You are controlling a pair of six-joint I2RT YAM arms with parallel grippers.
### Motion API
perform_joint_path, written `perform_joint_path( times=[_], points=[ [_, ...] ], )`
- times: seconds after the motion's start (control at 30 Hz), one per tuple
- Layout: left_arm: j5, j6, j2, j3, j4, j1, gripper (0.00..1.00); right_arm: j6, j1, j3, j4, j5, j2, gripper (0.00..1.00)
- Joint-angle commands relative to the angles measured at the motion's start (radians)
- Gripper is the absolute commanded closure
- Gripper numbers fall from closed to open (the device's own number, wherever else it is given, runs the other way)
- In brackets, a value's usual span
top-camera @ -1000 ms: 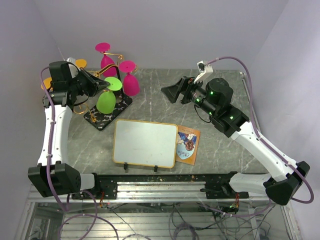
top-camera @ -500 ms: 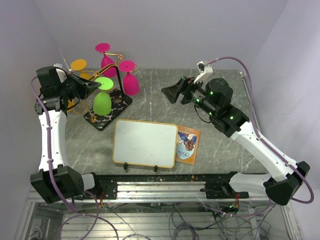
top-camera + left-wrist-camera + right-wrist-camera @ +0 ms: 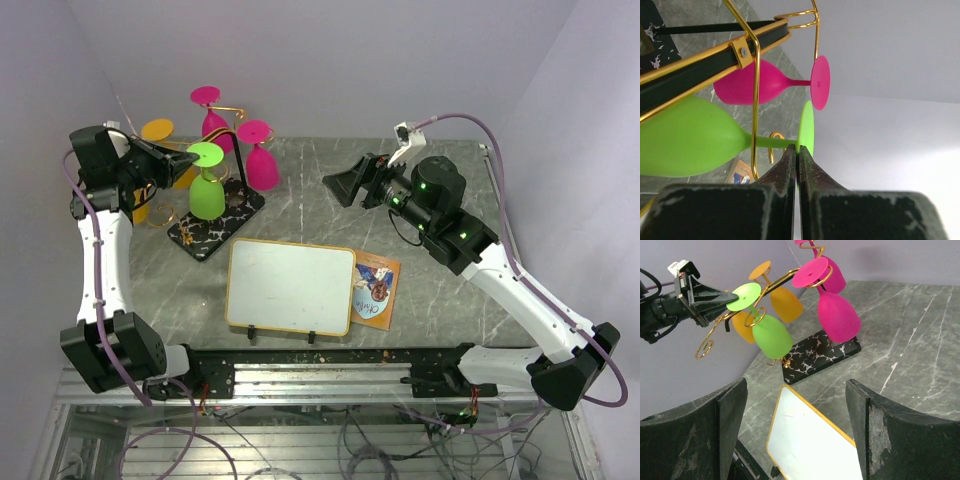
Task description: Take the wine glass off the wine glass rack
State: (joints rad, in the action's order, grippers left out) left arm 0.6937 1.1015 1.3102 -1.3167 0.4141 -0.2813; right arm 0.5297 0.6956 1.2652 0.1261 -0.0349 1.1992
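The wine glass rack stands at the back left on its black veined base, with gold arms. A green wine glass hangs upside down, its stem in a gold curl. My left gripper is shut on the edge of the green glass's round foot; the right wrist view shows its tip at that foot. My right gripper is open and empty, hovering above the table to the right of the rack.
Two pink glasses and two orange glasses also hang on the rack. A gold-framed whiteboard lies in front of the rack, with a small picture card beside it. The left wall is close behind my left arm.
My left wrist has drawn back to the left, and the green glass's foot has moved left and slightly up with it. The right arm has not moved.
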Motion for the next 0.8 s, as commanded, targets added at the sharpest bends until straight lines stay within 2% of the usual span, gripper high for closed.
perform_joint_path(
  times=[0.0,0.27,0.47,0.57,0.77],
  points=[
    [0.028,0.047,0.039,-0.063,-0.06,0.024,0.93,-0.007,-0.001,0.002,-0.006,0.018,-0.024,0.21],
    [0.015,0.084,0.105,-0.108,-0.109,0.131,0.93,-0.012,-0.001,0.004,0.007,0.029,-0.036,0.21],
    [0.058,0.107,0.05,-0.067,-0.16,0.17,0.93,-0.017,-0.002,-0.005,0.005,0.029,-0.049,0.21],
    [0.109,0.165,-0.025,0.007,-0.266,0.19,0.93,-0.009,-0.002,-0.016,-0.015,0.005,-0.047,0.2],
    [0.21,0.405,-0.173,0.189,-0.632,0.232,0.93,0.059,-0.001,-0.057,-0.134,-0.116,-0.036,0.1]
  ],
)
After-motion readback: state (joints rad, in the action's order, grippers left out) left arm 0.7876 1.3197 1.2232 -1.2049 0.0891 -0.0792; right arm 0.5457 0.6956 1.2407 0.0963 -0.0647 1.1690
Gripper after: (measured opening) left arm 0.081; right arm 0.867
